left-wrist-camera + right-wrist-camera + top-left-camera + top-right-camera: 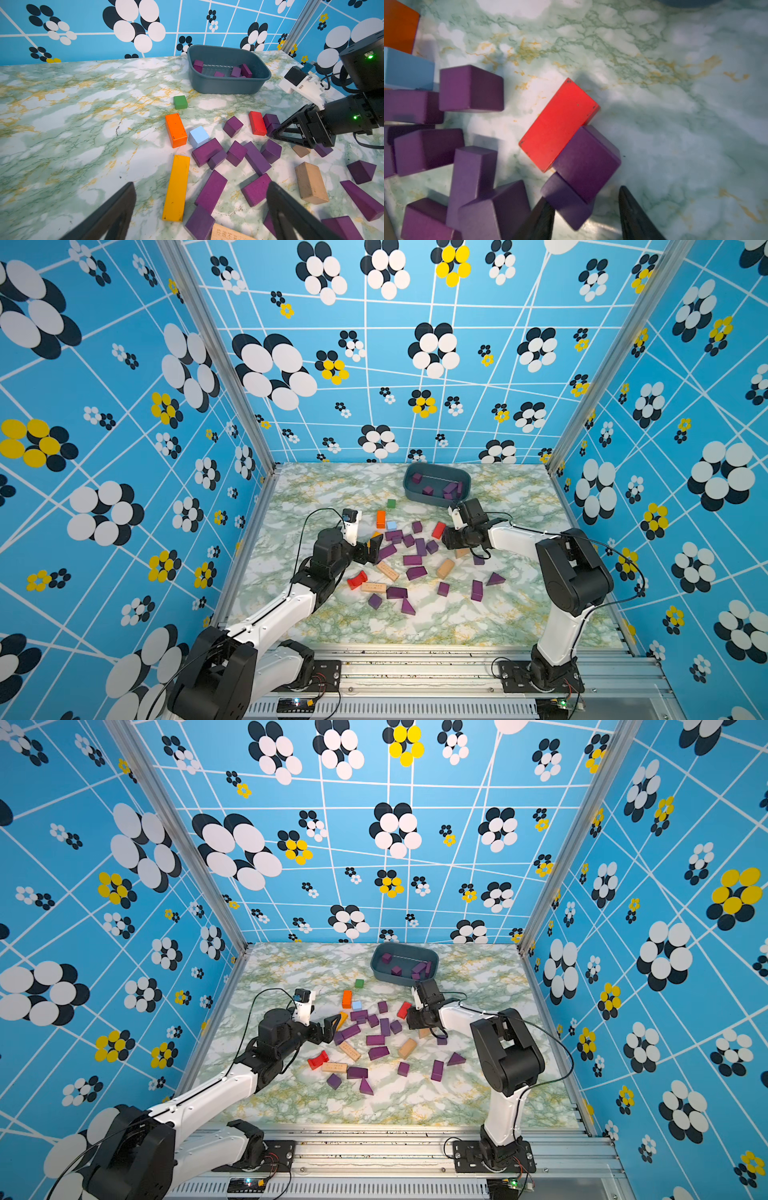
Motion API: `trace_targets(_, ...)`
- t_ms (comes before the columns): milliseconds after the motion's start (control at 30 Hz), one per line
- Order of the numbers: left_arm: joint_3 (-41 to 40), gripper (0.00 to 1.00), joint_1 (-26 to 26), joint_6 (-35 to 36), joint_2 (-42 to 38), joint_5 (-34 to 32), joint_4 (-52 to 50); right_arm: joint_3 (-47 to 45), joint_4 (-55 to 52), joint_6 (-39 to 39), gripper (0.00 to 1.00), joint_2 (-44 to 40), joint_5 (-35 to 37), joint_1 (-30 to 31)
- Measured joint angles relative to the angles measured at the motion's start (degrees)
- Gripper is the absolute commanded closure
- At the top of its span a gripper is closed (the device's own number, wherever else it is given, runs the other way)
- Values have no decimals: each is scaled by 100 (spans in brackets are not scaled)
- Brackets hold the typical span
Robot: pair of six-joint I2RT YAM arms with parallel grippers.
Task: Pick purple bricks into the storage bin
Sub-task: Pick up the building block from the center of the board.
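One marbled table (519, 614). Storage bin (224, 87) sits near its far edge, right of centre, with several purple bricks (451, 488) inside. Many more lie loose mid-table among tan, red and orange blocks. Left gripper (200, 185): spread wide, empty, well above a yellow bar (176, 187) and purple bars. Right gripper (584, 194): partly open around a purple cube (566, 207) beside a red block (560, 124). One finger sits close against the cube, the other stands clear, so no grip.
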Motion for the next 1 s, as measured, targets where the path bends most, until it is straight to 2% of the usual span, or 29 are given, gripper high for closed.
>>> trace_targets(467,0,1,39,-164,79,-2,0,140,168,-81,49,160,-116,0)
trace_targets(633,0,1,66,-186,81,-2,0,195,203,-92,55,216,-203,0)
trace_targets(767,0,1,68,-186,81,-2,-2,212,216,-127,72,247,-240,9)
trace_targets(833,0,1,68,-188,81,0,-2,212,216,-103,75,251,-260,11)
trace_targets(900,0,1,72,-188,81,-2,-2,212,219,-94,84,251,-264,11)
trace_targets(1000,0,0,72,-210,81,-2,-4,205,271,-52,88,247,-267,11)
